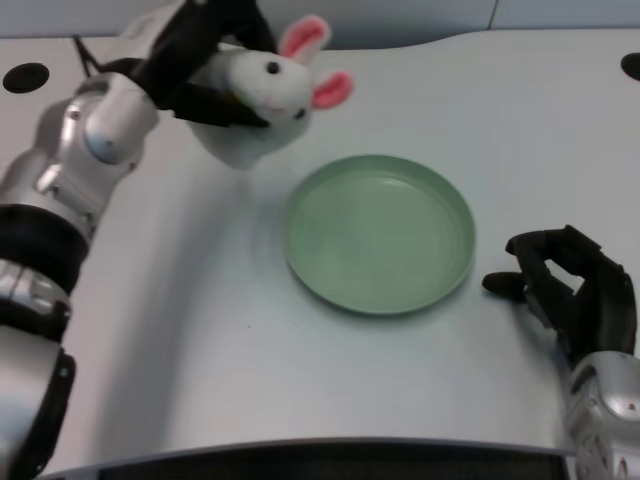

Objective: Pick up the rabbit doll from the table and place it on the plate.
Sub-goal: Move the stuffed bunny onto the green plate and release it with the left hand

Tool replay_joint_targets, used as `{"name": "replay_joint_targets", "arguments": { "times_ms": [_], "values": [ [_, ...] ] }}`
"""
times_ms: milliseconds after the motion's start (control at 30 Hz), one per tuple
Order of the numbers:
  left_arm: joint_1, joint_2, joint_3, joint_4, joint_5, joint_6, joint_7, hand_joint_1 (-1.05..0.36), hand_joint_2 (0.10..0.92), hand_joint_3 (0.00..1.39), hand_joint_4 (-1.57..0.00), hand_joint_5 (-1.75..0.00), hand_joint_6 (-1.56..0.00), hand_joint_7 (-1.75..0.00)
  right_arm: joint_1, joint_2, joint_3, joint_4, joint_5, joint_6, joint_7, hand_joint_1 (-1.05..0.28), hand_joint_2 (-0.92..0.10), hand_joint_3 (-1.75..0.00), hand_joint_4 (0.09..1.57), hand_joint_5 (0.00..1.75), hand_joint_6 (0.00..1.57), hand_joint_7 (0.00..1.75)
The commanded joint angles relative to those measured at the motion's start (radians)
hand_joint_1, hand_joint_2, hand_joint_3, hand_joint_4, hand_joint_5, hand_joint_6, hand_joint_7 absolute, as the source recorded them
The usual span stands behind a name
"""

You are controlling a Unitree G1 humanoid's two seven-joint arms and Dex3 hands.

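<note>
The rabbit doll point(262, 100) is white with pink ears and a black eye. My left hand point(205, 60) grips it from the left, black fingers wrapped over its head and body, holding it to the upper left of the plate. The light green plate point(380, 233) lies in the middle of the white table with nothing on it. Whether the doll's underside touches the table I cannot tell. Part of the doll's left side is hidden by my fingers.
My right hand point(575, 285) rests on the table to the right of the plate, fingers curled. Two black round holes sit at the table's far corners point(25, 77). The table's front edge runs along the bottom of the picture.
</note>
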Motion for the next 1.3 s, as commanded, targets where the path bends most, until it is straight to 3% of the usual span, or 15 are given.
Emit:
{"name": "replay_joint_targets", "arguments": {
  "times_ms": [33, 133, 267, 400, 667, 767, 933, 1100, 1300],
  "values": [
    [-0.013, -0.017, -0.014, -0.014, 0.014, 0.007, -0.008, -0.05, 0.848, 0.05, -0.85, -1.75, -0.66, -1.75, 0.004, -0.001, -0.001, 0.004, 0.001, 0.000, 0.001, -0.76, -0.92, -0.14, 0.85, 0.90, 0.83, 1.18],
    [-0.027, -0.046, -0.036, -0.001, 0.032, 0.018, -0.018, -0.04, 0.844, 0.05, -0.85, -1.75, -0.65, -1.75, 0.007, 0.000, 0.005, 0.003, -0.006, -0.002, -0.001, -0.75, -0.92, -0.15, 0.85, 0.90, 0.82, 1.19],
    [-0.036, -0.065, -0.057, 0.020, 0.050, 0.001, -0.019, -0.03, 0.836, 0.05, -0.84, -1.75, -0.64, -1.75, 0.012, 0.003, 0.014, -0.020, -0.012, 0.018, -0.013, -0.74, -0.92, -0.15, 0.85, 0.89, 0.82, 1.20],
    [-0.038, -0.105, -0.081, 0.033, 0.060, 0.022, -0.029, -0.04, 0.838, 0.05, -0.84, -1.75, -0.65, -1.75, 0.017, 0.007, 0.013, -0.018, -0.007, 0.009, -0.004, -0.74, -0.92, -0.15, 0.86, 0.89, 0.81, 1.20],
    [-0.056, -0.146, -0.109, 0.097, 0.081, 0.012, -0.021, -0.06, 0.850, 0.06, -0.82, -1.75, -0.62, -1.75, 0.025, 0.010, 0.015, -0.027, -0.012, 0.004, -0.005, -0.75, -0.92, -0.15, 0.86, 0.88, 0.82, 1.19],
    [-0.073, -0.185, -0.142, 0.148, 0.113, 0.028, 0.003, -0.07, 0.857, 0.06, -0.82, -1.75, -0.63, -1.75, 0.028, 0.012, 0.013, -0.028, -0.005, -0.005, 0.006, -0.75, -0.92, -0.14, 0.86, 0.88, 0.82, 1.19],
    [-0.093, -0.232, -0.166, 0.210, 0.137, 0.043, 0.034, -0.04, 0.874, 0.07, -0.81, -1.75, -0.64, -1.75, 0.035, 0.019, 0.015, -0.053, -0.008, 0.015, -0.002, -0.76, -0.92, -0.14, 0.86, 0.89, 0.83, 1.18],
    [-0.106, -0.264, -0.187, 0.260, 0.160, 0.048, 0.062, -0.04, 0.882, 0.08, -0.81, -1.75, -0.63, -1.75, 0.041, 0.023, 0.017, -0.051, -0.009, 0.000, 0.005, -0.77, -0.92, -0.14, 0.86, 0.89, 0.84, 1.18],
    [-0.112, -0.278, -0.191, 0.286, 0.158, 0.029, 0.066, -0.06, 0.889, 0.09, -0.84, -1.75, -0.67, -1.75, 0.048, 0.026, 0.021, -0.061, -0.011, -0.002, 0.004, -0.77, -0.92, -0.14, 0.86, 0.89, 0.84, 1.17]
  ]
}}
